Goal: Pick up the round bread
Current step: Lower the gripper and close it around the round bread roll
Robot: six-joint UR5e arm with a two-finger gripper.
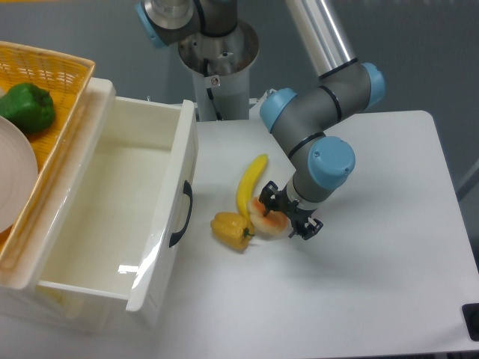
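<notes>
The round bread (266, 222), pale and glossy with orange-tan patches, lies on the white table (374, 262) between a yellow bell pepper (230, 229) and my gripper (288, 214). The gripper has come down over the bun's right side and stands open. One fingertip is at the bun's upper edge near the banana (251, 187), the other at its lower right. The arm's wrist hides the right part of the bun.
A white drawer (112, 217) stands pulled open at the left, its handle facing the peppers. Behind it, a yellow wicker basket (52, 71) holds a green pepper (26, 107) and a white plate (11, 179).
</notes>
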